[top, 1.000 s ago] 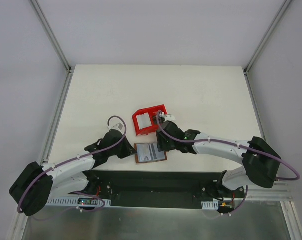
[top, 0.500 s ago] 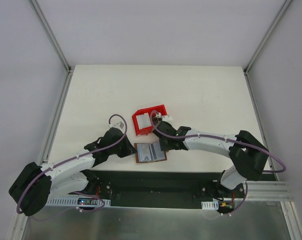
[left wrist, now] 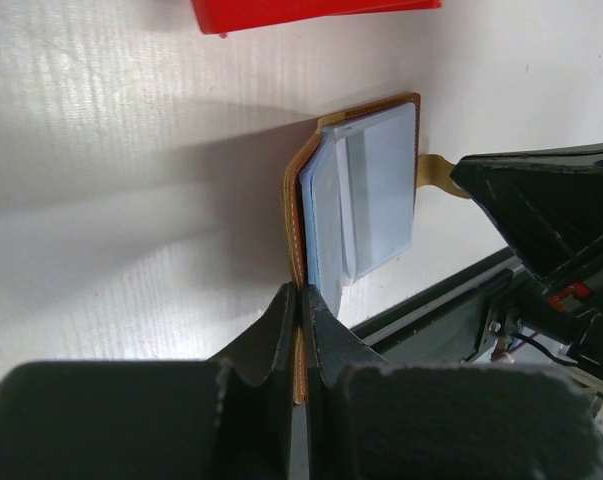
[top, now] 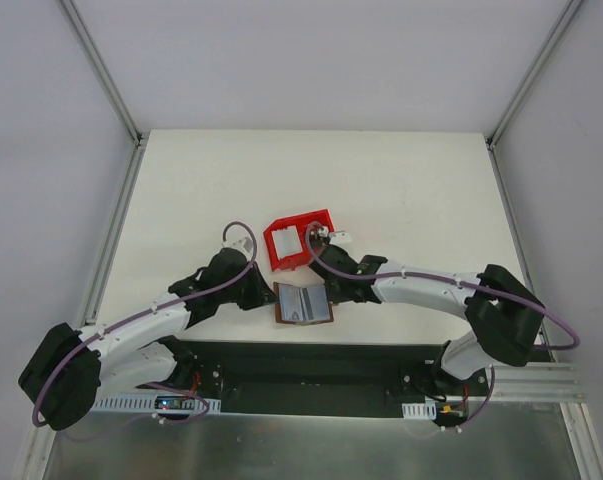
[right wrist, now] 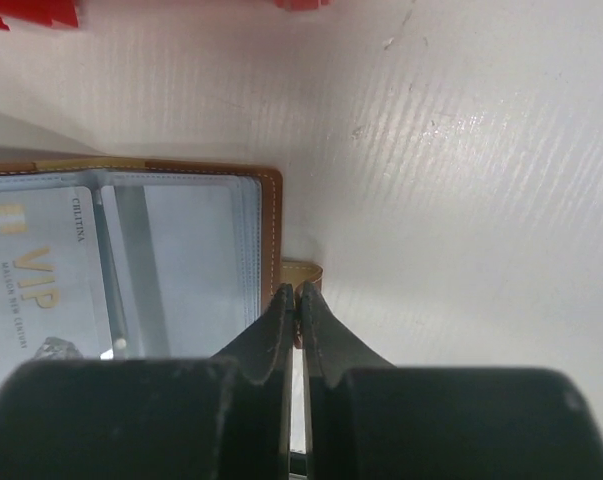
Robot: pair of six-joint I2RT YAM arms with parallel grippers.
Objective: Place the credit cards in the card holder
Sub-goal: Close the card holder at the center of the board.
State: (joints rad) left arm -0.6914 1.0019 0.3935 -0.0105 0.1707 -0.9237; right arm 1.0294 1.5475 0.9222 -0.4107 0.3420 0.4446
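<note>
Card holder (top: 303, 303) lies open at the table's (top: 381, 190) near edge, seen from above. Left wrist: my left fingers (left wrist: 289, 305) pinch its brown edge. Right wrist: right fingers (right wrist: 286, 305) clamp its strap (right wrist: 303, 270), one card (right wrist: 41, 290) pocketed. Holding it open, I reckon; next, fold it shut.

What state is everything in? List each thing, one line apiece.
card holder, open on the table, sleeves facing up.
VIP card, tucked in a holder sleeve.
red bin, upright, a pale card lying inside.
left gripper, shut on the holder's edge.
right gripper, shut on the holder's clasp tab.
</note>
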